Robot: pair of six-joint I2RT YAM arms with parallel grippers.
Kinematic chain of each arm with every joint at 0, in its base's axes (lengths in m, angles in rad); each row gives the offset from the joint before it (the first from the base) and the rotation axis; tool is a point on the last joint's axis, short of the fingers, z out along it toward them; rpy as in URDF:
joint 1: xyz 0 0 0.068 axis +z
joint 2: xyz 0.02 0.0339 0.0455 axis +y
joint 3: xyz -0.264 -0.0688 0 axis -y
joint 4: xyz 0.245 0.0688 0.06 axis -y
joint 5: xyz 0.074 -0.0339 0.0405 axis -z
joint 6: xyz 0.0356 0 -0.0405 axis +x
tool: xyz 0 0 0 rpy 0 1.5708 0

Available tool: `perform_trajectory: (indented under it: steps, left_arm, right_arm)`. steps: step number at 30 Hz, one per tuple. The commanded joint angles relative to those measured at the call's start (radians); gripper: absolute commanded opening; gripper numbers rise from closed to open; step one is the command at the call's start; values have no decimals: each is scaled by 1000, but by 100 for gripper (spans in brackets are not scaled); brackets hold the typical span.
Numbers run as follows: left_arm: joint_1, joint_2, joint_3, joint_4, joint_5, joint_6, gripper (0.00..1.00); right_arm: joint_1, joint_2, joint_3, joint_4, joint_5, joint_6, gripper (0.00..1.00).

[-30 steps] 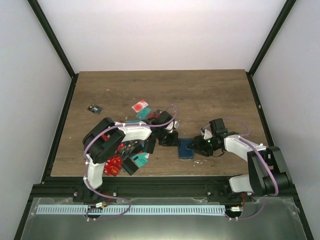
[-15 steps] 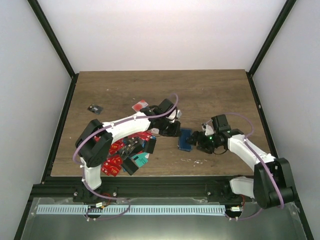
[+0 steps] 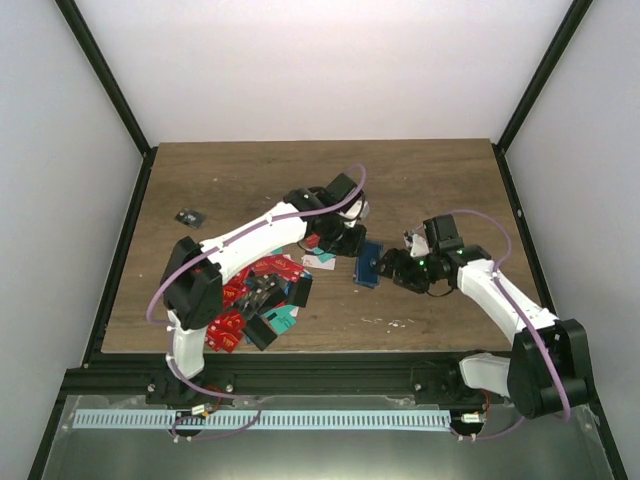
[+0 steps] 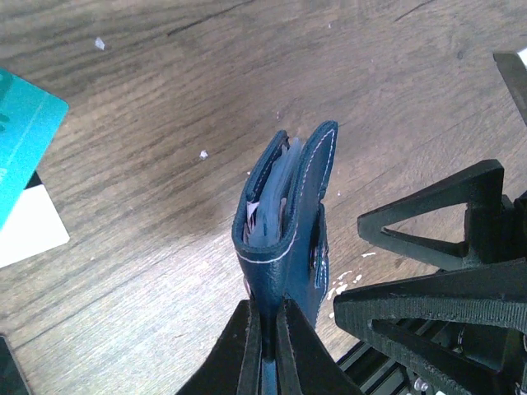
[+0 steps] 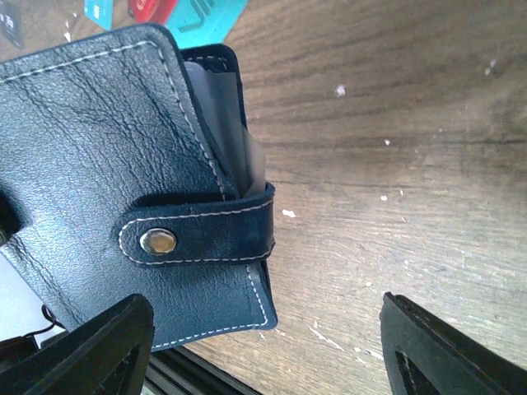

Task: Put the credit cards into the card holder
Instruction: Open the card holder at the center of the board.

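Observation:
The dark blue card holder is held on edge at mid-table. My left gripper is shut on its lower edge, as the left wrist view shows. There the holder stands upright, slightly gaping, with clear sleeves inside. My right gripper is open just right of it. In the right wrist view the holder fills the left side, its clasp tab snapped shut. It reaches partly between the fingers. The credit cards, mostly red, lie piled at the left.
A teal card and a white card lie left of the holder. Red and teal cards show beyond it. A small black object lies at the far left. White specks dot the wood near the front edge.
My left gripper has carried the card holder away from the front edge toward mid-table and tipped it onto its edge. My right gripper has followed beside it, still open.

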State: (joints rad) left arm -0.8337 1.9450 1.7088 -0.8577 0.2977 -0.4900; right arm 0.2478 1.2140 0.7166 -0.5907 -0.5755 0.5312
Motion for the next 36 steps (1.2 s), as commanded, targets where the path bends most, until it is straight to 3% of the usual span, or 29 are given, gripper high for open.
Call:
perform_trajectory:
  steps: [1, 15, 36]
  left_arm:
    - [2, 32, 102, -117, -35, 50, 4]
    - [2, 45, 229, -219, -23, 74, 4]
    - [1, 65, 327, -296, -29, 102, 4]
  right_arm:
    - [10, -20, 77, -29, 23, -30, 77]
    - [12, -18, 144, 6, -55, -91, 77]
    - [26, 94, 167, -22, 46, -98, 76]
